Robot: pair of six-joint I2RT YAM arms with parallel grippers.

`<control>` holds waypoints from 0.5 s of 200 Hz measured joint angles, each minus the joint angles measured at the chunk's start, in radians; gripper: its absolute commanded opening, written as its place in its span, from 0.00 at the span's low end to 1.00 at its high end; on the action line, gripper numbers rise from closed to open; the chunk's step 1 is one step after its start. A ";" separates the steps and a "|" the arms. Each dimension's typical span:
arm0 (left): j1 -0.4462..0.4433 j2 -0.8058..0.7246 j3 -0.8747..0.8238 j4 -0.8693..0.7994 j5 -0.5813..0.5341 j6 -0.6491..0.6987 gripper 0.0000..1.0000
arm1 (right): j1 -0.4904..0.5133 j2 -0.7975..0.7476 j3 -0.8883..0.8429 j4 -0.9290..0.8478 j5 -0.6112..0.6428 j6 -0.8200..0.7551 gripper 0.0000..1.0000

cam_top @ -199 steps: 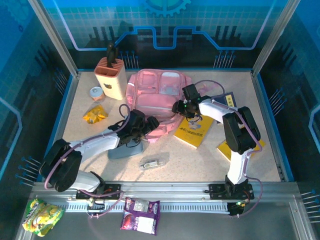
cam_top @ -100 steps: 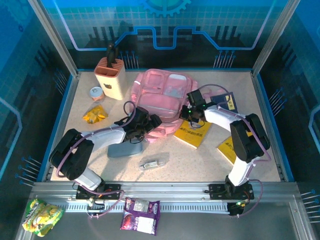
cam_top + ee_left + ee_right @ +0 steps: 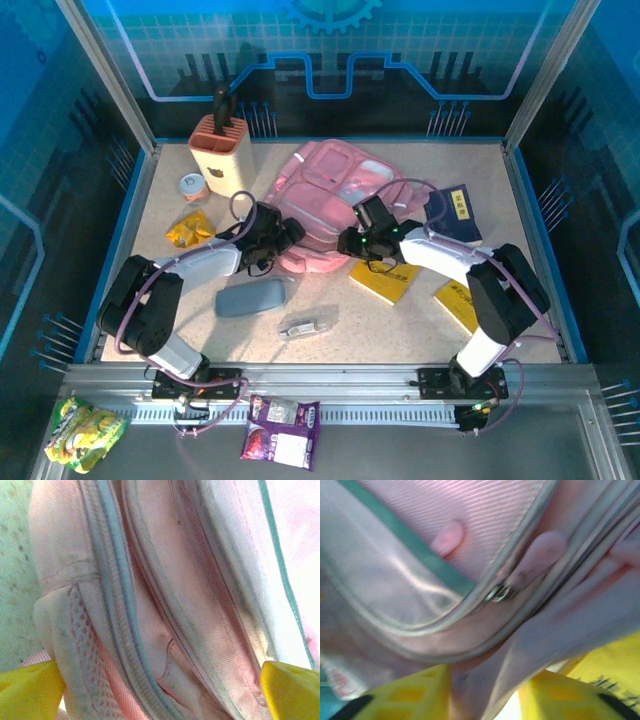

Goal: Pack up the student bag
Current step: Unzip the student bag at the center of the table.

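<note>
The speckled worktop [image 3: 400, 335] is bounded by a blue rim; the most open room is along its near edge, in front of the grey-blue pencil case [image 3: 250, 297] and a small silvery item [image 3: 306, 325]. The far left corner holds a tan knife block [image 3: 220, 155], a small jar [image 3: 192, 187] and a yellow packet [image 3: 190, 228]; on the right lie a yellow book [image 3: 385, 278], a second yellow book [image 3: 458, 302] and a dark blue booklet [image 3: 460, 212].

The student bag [image 3: 335, 190] lies flat at the far middle, skewed, its near end towards the arms; both tools meet at that end. The left tool [image 3: 285, 233] sits at the bag's near left corner; its fingers are spread wide, with the piped seams of the bag [image 3: 165, 580] between them. The right tool [image 3: 347, 243] is at the near right edge, just beside the first book; its fingers are partly open around a loose fold of pink fabric [image 3: 485, 670], close under a zip pull [image 3: 535, 555].

Both arms reach low and inward, forearms converging on the bag.
</note>
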 measured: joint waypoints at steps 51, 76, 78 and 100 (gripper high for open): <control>0.001 -0.064 0.010 -0.065 -0.007 0.035 0.99 | -0.066 -0.195 -0.016 -0.035 -0.017 -0.044 1.00; -0.038 -0.142 0.008 -0.086 -0.011 0.019 0.99 | -0.175 -0.213 -0.014 -0.070 -0.027 -0.077 1.00; -0.044 -0.148 0.007 -0.087 -0.012 0.018 0.99 | -0.190 -0.209 -0.013 -0.076 -0.029 -0.081 1.00; -0.100 -0.197 0.001 -0.087 -0.013 -0.011 0.99 | -0.289 -0.127 0.021 -0.124 -0.057 -0.107 0.98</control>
